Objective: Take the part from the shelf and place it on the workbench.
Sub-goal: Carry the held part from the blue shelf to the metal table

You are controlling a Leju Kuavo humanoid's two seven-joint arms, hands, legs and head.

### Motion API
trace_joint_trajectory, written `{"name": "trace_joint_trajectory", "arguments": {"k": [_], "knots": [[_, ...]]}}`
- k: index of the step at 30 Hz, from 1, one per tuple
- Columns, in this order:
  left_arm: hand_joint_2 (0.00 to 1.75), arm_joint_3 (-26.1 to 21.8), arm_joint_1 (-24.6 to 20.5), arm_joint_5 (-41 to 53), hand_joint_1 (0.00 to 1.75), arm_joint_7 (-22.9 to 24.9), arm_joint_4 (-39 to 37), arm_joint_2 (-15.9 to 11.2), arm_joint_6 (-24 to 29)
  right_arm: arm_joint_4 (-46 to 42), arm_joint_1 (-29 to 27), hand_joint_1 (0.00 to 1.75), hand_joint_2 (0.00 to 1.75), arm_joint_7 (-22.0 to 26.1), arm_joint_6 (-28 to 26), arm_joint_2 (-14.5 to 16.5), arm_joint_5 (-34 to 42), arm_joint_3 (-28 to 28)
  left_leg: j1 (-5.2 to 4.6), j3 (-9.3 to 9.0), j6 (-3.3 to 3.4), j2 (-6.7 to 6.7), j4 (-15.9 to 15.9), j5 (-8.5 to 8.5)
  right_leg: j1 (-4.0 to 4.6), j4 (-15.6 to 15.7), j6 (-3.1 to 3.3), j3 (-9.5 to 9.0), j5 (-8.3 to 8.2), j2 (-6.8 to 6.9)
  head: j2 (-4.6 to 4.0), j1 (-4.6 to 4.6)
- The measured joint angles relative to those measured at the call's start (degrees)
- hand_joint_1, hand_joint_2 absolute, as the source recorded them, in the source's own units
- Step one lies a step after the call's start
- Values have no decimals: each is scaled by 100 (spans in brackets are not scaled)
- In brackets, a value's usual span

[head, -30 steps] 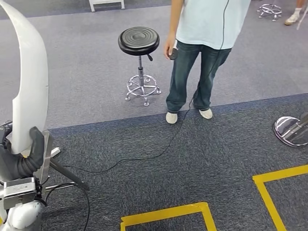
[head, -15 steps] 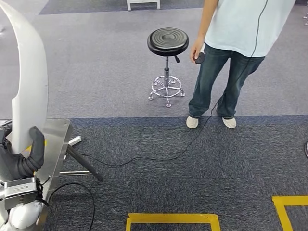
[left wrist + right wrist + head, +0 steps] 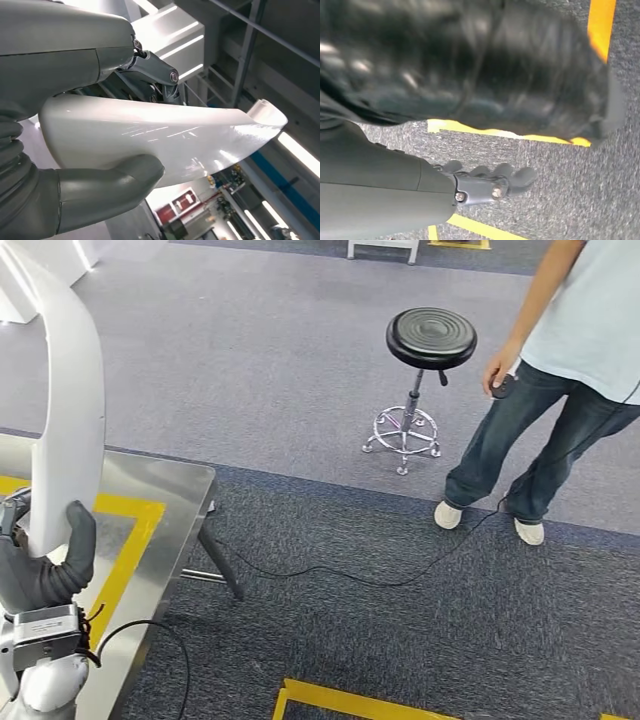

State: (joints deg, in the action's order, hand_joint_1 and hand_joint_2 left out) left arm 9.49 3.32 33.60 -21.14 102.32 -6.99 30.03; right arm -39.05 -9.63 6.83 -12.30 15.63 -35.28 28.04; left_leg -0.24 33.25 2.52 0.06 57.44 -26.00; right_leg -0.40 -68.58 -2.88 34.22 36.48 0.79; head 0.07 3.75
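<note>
The part (image 3: 72, 410) is a long, curved white shell, standing upright at the left of the head view. My left hand (image 3: 45, 575) grips its lower end, with the grey thumb wrapped across the front. In the left wrist view the same part (image 3: 170, 140) runs across the picture, clamped between the thumb (image 3: 109, 187) and the fingers behind it. The steel workbench (image 3: 162, 500), marked with yellow tape, lies under and just beyond that hand. My right hand (image 3: 486, 182) hangs over the grey carpet, fingers stretched out and holding nothing.
A person (image 3: 558, 410) in jeans stands at the right, holding a small dark device with a black cable (image 3: 340, 575) trailing across the carpet toward the workbench leg. A black stool (image 3: 431, 338) stands behind. Yellow tape (image 3: 355, 702) marks the floor in front.
The camera has swung to the left: the workbench has come much further into the picture, while the stool and person have slid right. My left hand still holds the part the same way.
</note>
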Motion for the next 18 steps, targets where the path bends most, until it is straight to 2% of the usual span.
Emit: {"name": "trace_joint_trajectory", "arguments": {"k": [1, 2, 3, 4, 5, 6, 7, 8, 9, 10, 11, 12, 14, 15, 16, 17, 18], "knots": [[175, 2, 3, 1, 175, 0, -3, 1, -1, 2, -10, 0, 0, -4, 1, 0, 1, 2, 0, 1, 8, -76, 1, -2, -2, -357, -6, 211, 103, -49, 0, -2], [175, 5, 7, 1, 175, 0, -7, 2, -2, 3, -21, 0, 0, -8, 1, 0, 2, 4, 0, -1, 11, -159, 4, -5, -4, -548, -9, 355, 96, -69, 0, -3], [175, 6, 9, 1, 175, 0, -10, 2, -2, 3, -29, 0, 0, -9, 1, 0, 3, 6, 3, -8, 8, -245, 7, -7, -9, -504, -10, 388, -33, -79, 0, -3], [175, 7, 10, 1, 175, 0, -13, 2, -2, 3, -33, 0, 0, -7, 1, -1, 3, 9, 8, -19, -1, -328, 13, -13, -18, -242, -10, 313, -258, -108, 0, -2], [175, 9, 9, 1, 175, 0, -14, 3, -2, 3, -34, 0, 0, -3, 0, -1, 3, 13, 17, -24, -18, -404, 24, -24, -36, 151, -11, 170, -515, -213, 0, -4], [175, 10, 6, 1, 175, 1, -14, 3, -2, 4, -35, 0, 0, 0, 1, -1, 2, 18, 16, -17, -47, -475, 53, -42, -58, 538, -9, 14, -691, -361, 0, -8], [175, 11, 4, 1, 175, 1, -14, 3, -2, 7, -35, 0, 0, 3, 2, -1, 2, 21, 21, 3, -82, -543, 82, -53, -72, 823, 2, -119, -787, -487, 0, -10], [175, 13, 3, 1, 175, 1, -14, 3, -2, 9, -37, 0, 0, 6, 2, -1, 2, 25, 27, 33, -121, -606, 102, -55, -78, 976, 20, -196, -803, -578, 0, -13], [175, 15, 7, 0, 175, 2, -15, 3, -2, 11, -39, 0, 0, 8, 2, 0, 2, 27, 33, 61, -161, -672, 114, -48, -71, 1016, 47, -232, -771, -578, 0, -16], [175, 17, 15, 0, 175, 2, -16, -1, -1, 12, -39, 0, 0, 9, 2, 1, 2, 28, 47, 85, -194, -730, 112, -35, -69, 1025, 79, -252, -769, -513, 0, -13], [175, 21, 22, -1, 175, 2, -17, -6, 0, 12, -39, 0, 0, 10, 1, 1, 2, 33, 46, 107, -222, -684, 143, -44, -70, 1042, 113, -263, -776, -445, 0, -11], [175, 24, 21, -1, 175, 2, -18, -13, 1, 12, -38, 0, 0, 11, 1, 1, 2, 37, 40, 151, -247, -570, 240, -99, -74, 1062, 147, -281, -782, -371, 0, 5], [175, 33, 0, -1, 175, 2, -19, -22, 2, 12, -43, 0, 0, 14, 0, 2, 1, 44, 28, 381, -290, -239, 752, -374, -69, 1091, 208, -317, -774, -206, 0, 38], [175, 38, -8, -1, 175, 2, -19, -24, 1, 12, -48, 0, 0, 14, 0, 2, 1, 46, 34, 556, -309, -147, 1121, -551, -60, 1093, 227, -327, -761, -122, 0, 53], [175, 43, -5, -1, 175, 3, -20, -24, 1, 12, -52, 0, 0, 14, -1, 2, 1, 49, 43, 722, -323, -109, 1461, -686, -52, 1093, 238, -334, -749, -35, 0, 54], [175, 45, 4, -1, 175, 7, -21, -25, 1, 12, -53, 0, 0, 14, -1, 2, 0, 52, 51, 823, -331, -93, 1663, -729, -47, 1092, 244, -342, -736, 50, 0, 54], [175, 46, 15, -1, 175, 12, -22, -25, 1, 12, -51, 0, 0, 14, -2, 2, -3, 54, 58, 824, -332, -81, 1659, -659, -43, 1091, 243, -354, -721, 134, 0, 54]]}}
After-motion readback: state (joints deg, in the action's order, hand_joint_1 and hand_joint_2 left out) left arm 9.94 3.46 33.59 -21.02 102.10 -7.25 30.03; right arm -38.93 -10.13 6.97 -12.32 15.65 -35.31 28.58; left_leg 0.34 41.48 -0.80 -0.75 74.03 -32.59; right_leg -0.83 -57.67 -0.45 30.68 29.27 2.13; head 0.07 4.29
